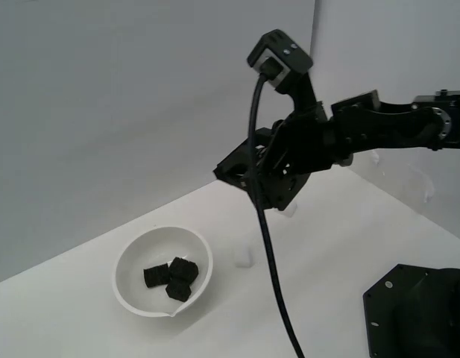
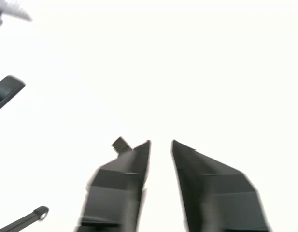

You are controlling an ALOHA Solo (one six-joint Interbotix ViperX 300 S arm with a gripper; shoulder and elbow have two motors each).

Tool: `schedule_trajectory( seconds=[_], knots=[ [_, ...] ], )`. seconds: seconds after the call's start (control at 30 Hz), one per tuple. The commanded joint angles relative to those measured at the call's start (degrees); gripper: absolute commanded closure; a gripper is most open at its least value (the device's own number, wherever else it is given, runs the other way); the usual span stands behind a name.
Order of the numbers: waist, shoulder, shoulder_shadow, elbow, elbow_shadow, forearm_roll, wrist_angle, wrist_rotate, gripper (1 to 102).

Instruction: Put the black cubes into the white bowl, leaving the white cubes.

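In bowl: three small matte black cubes (image 1: 170,274) lie inside the round glossy white bowl (image 1: 127,257).
Claw (image 2: 161,143): raised, fingers narrowly apart, empty.
Left: seemingly nothing.

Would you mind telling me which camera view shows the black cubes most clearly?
The exterior view. There the black cubes lie clustered together inside the white bowl, dark against its glossy interior. The wrist view shows little of the cubes or bowl, mostly the hand against an overexposed white background.

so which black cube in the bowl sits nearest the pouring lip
The one at the front, closest to the white bowl's lip; the other two lie farther back.
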Motion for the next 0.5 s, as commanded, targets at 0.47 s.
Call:
schedule_trajectory(
  seconds=[0.47],
  knots=[
    [11.78, 18.46, 18.72, 9.32, 9.4, 2.02, 1.41, 1.67, 100]
  ],
)
